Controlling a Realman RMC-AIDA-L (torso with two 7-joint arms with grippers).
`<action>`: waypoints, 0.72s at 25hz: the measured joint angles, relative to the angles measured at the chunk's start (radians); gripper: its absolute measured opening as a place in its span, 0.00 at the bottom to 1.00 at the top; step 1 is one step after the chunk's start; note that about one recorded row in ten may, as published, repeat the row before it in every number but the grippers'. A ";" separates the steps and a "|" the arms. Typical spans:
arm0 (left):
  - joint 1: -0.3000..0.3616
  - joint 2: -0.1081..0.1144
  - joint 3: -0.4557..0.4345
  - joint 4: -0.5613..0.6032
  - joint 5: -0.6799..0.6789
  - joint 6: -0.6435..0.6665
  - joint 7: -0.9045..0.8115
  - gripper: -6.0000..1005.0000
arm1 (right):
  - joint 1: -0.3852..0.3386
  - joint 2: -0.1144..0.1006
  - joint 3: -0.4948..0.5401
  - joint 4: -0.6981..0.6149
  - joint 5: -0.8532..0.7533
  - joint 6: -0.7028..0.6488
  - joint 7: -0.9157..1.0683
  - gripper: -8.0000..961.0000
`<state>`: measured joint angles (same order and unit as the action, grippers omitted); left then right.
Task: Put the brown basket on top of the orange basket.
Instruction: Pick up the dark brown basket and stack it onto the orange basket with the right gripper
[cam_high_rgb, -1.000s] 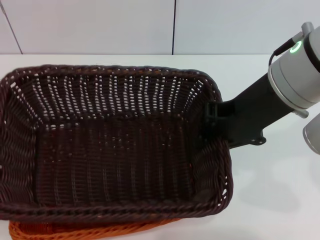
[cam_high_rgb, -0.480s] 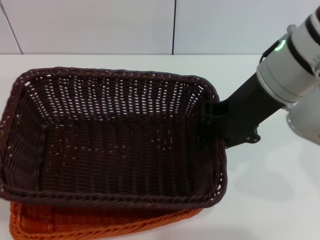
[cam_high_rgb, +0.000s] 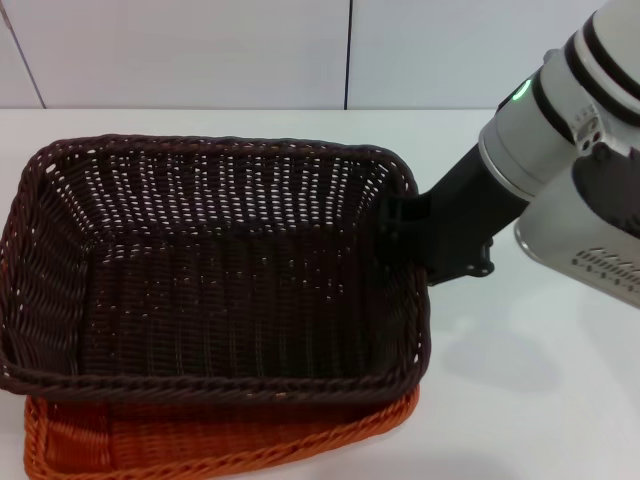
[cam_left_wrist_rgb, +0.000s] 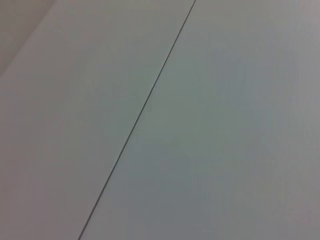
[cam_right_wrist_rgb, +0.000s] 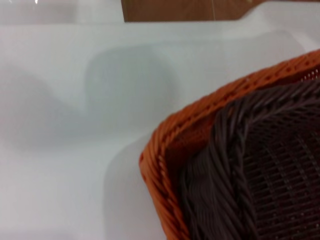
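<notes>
The dark brown basket (cam_high_rgb: 210, 290) fills most of the head view and is held over the orange basket (cam_high_rgb: 230, 443), whose rim shows only along the near edge and near-right corner. My right gripper (cam_high_rgb: 397, 228) is at the brown basket's right rim, its black fingers clamped over the braided edge. The right wrist view shows a corner of the orange basket (cam_right_wrist_rgb: 162, 150) with the brown basket (cam_right_wrist_rgb: 250, 180) held over it. The left gripper is out of view; the left wrist view shows only a pale surface with a thin seam.
The orange basket rests on a white table (cam_high_rgb: 530, 400). A white panelled wall (cam_high_rgb: 200, 50) stands behind it. My right arm's silver forearm (cam_high_rgb: 560, 140) reaches in from the upper right.
The brown basket has sunk and shifted left along with my right gripper. More of the orange basket's rim now shows at the near edge and near-right corner.
</notes>
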<state>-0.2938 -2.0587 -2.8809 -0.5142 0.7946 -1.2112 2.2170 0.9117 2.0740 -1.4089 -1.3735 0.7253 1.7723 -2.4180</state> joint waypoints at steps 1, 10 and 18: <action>0.000 0.000 0.000 0.001 0.000 -0.003 0.001 0.71 | -0.004 0.000 -0.005 -0.007 0.000 -0.008 0.006 0.16; -0.005 0.000 0.000 0.004 -0.026 -0.009 0.001 0.71 | -0.024 -0.003 0.022 -0.030 0.078 -0.011 0.003 0.19; 0.013 -0.001 0.000 0.043 -0.065 -0.085 0.005 0.71 | -0.063 0.002 0.024 -0.109 0.169 -0.022 0.124 0.22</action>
<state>-0.2808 -2.0592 -2.8808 -0.4713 0.7293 -1.2967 2.2218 0.8491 2.0755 -1.3847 -1.4827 0.8943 1.7508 -2.2939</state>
